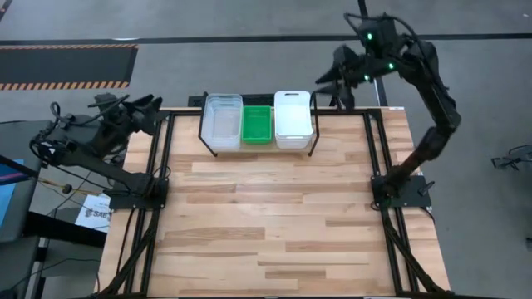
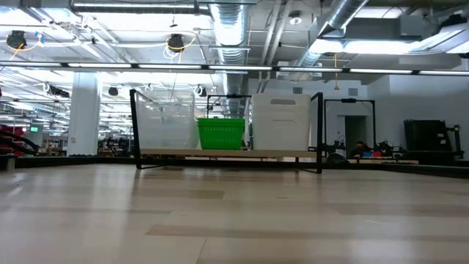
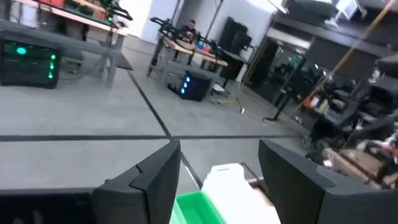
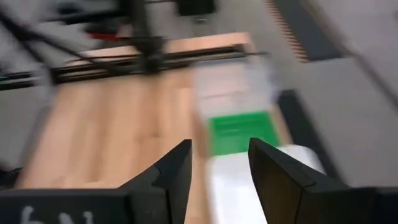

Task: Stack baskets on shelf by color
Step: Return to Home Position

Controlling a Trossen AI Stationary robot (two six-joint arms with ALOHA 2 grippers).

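High view: right claw (image 1: 326,81), spread & empty, hangs just beyond the white baskets (image 1: 293,116) on the shelf (image 1: 202,126), rt end — retreat looks free; left claw (image 1: 155,105) spread, off the other end.

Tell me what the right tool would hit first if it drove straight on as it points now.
Probably the white basket stack: it lies directly ahead of the open right tool, with the green basket beyond. Depth is unclear.
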